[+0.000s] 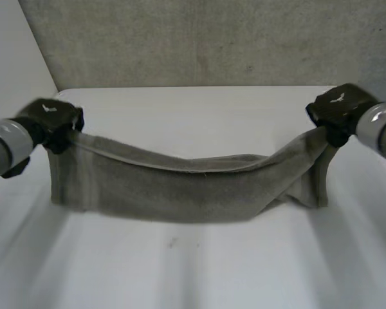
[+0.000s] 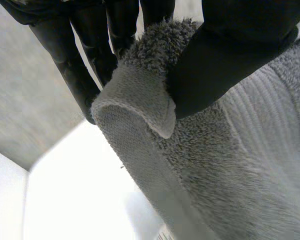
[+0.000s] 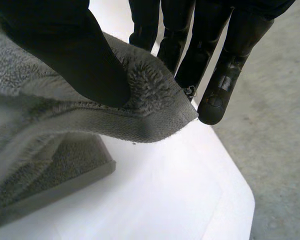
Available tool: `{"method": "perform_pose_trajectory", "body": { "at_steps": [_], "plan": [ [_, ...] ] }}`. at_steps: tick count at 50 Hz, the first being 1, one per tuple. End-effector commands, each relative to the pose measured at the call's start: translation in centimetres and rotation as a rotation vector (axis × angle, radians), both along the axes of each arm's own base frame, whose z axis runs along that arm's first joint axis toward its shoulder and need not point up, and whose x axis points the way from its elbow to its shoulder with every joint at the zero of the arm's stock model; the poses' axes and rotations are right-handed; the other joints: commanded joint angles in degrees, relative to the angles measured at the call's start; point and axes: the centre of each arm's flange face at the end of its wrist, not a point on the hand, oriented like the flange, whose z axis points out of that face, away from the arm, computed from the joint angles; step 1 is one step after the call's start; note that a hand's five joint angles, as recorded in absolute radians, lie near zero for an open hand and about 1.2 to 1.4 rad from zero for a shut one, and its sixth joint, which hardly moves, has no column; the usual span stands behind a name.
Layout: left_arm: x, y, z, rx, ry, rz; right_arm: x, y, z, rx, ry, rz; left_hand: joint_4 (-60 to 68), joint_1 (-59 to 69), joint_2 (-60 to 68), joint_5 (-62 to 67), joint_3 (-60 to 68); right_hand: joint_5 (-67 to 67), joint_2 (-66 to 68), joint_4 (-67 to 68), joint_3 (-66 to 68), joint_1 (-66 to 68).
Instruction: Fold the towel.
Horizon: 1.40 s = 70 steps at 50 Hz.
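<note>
The white table (image 1: 193,270) fills the near and middle of the scene, with a grey surface beyond its far edge. The grey towel (image 1: 180,187) is stretched across the table from left to right. Its two upper corners are lifted and its top edge sags in the middle. The lower part hangs down to the table, and the right end bunches into a fold under the corner.

The left arm (image 1: 3,148) comes in from the left and the right arm (image 1: 383,129) from the right.

The left hand (image 1: 55,122) pinches the towel's left corner. In the left wrist view the thumb (image 2: 225,60) presses the pile against the straight fingers (image 2: 85,65) behind it, and the hemmed tip of the corner pokes out past the thumb.

The right hand (image 1: 341,106) pinches the right corner the same way: its thumb (image 3: 75,55) lies on top of the cloth with the fingers (image 3: 225,75) behind, and the hem juts just beyond them.

Each hand's back carries a small white mark, too small to read.
</note>
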Motion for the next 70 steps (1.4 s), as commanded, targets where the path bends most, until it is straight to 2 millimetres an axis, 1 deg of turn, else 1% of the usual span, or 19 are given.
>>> {"method": "perform_pose_trajectory", "body": {
  "at_steps": [1,5,7,8,10,11,12,17,21,24,26,29,35,36,40,43,50,63,70],
  "plan": [
    [0.0,-5.3,-1.4,-0.06,-0.118,0.044,1.6,-4.2,0.2,-0.164,-0.039,0.008,10.2,13.2,10.2,11.2,10.4,13.6,12.5,11.6,12.1,26.3],
    [-0.5,-7.0,2.0,-0.195,-0.099,0.065,1.9,-6.2,3.5,-0.362,-0.111,-0.022,10.2,13.2,10.2,11.2,10.4,13.6,12.5,11.6,12.1,26.3],
    [-1.5,-8.3,7.2,-0.41,-0.03,0.072,1.7,-7.7,8.0,-0.609,-0.203,-0.082,10.2,13.2,10.2,11.2,10.4,13.6,12.5,11.6,12.1,26.3],
    [-1.5,-8.3,7.2,-0.411,-0.03,0.072,1.7,-7.7,8.0,-0.611,-0.204,-0.083,10.2,13.2,10.2,11.2,10.4,13.6,12.5,11.6,12.1,26.3],
    [-2.2,-8.6,12.9,-0.643,0.105,0.092,1.4,-7.2,13.7,-0.889,-0.319,-0.12,10.2,13.2,10.2,11.2,10.4,13.6,12.5,11.6,12.1,26.3],
    [-2.2,-8.6,12.9,-0.644,0.105,0.093,1.4,-7.2,13.8,-0.891,-0.319,-0.12,10.2,13.2,10.2,11.2,10.4,13.6,12.5,11.6,12.1,26.3],
    [-2.1,-8.2,15.5,-0.745,0.179,0.113,1.4,-6.4,16.1,-1.002,-0.375,-0.121,10.2,13.2,10.2,11.2,10.4,13.6,12.5,11.6,12.1,26.3],
    [-1.6,-6.9,18.9,-0.872,0.308,0.126,1.5,-4.5,18.1,-1.088,-0.441,-0.1,10.2,13.2,10.2,11.2,10.4,13.6,12.5,11.6,12.1,26.3],
    [-1.5,-6.6,16.8,-0.791,0.301,0.131,1.7,-4.3,16.3,-1.004,-0.431,-0.088,10.2,13.2,10.2,11.2,10.4,13.6,12.5,11.6,12.1,26.3],
    [-1.5,-6.4,13.7,-0.687,0.283,0.139,1.8,-4.4,13.0,-0.868,-0.416,-0.06,10.2,13.2,10.2,11.2,10.4,13.6,12.5,11.6,12.1,26.3],
    [-1.3,-6.1,9.5,-0.567,0.249,0.149,2.1,-4.2,9.2,-0.731,-0.399,-0.011,10.2,13.2,10.2,11.2,10.4,13.6,12.5,11.6,12.1,26.3],
    [-1.2,-5.8,7.4,-0.506,0.236,0.152,2.1,-4.0,7.4,-0.673,-0.388,0.006,10.2,13.2,10.2,11.2,10.4,13.6,12.5,11.6,12.1,26.3],
    [-1.1,-4.8,-2.8,-0.3,0.181,0.161,2.2,-2.1,-3.6,-0.353,-0.303,0.046,10.2,13.2,10.2,11.2,10.4,13.6,12.5,11.6,12.1,26.3],
    [-1.1,-4.8,-2.8,-0.299,0.181,0.161,2.1,-1.7,-5.9,-0.286,-0.286,0.041,10.2,13.2,10.2,11.2,10.4,13.6,12.5,11.6,12.1,26.3],
    [-1.1,-3.5,-9.0,-0.168,0.145,0.16,1.8,-0.8,-9.5,-0.176,-0.26,0.027,10.2,13.2,10.2,11.2,10.4,13.6,12.5,11.6,12.1,26.3],
    [-0.9,-2.7,-10.9,-0.108,0.113,0.162,1.6,0.0,-11.7,-0.107,-0.242,0.02,10.2,13.2,10.2,11.2,10.4,13.6,12.5,11.6,12.1,26.3],
    [0.0,-0.1,-12.1,-0.037,-0.01,0.147,0.9,1.6,-12.0,-0.013,-0.184,0.004,10.2,13.2,10.2,11.2,10.4,13.6,12.5,11.6,12.1,26.3],
    [2.2,8.4,-7.1,0.116,-0.118,0.148,-4.4,7.8,-4.5,0.233,0.08,-0.047,10.2,13.2,10.2,11.2,10.4,13.6,12.5,11.6,12.1,26.3],
    [2.5,11.7,-5.2,0.209,-0.191,0.095,-5.2,8.6,-2.5,0.193,0.124,-0.034,10.2,13.2,10.2,11.2,10.4,13.6,12.5,11.6,12.1,26.3]
  ]
}}
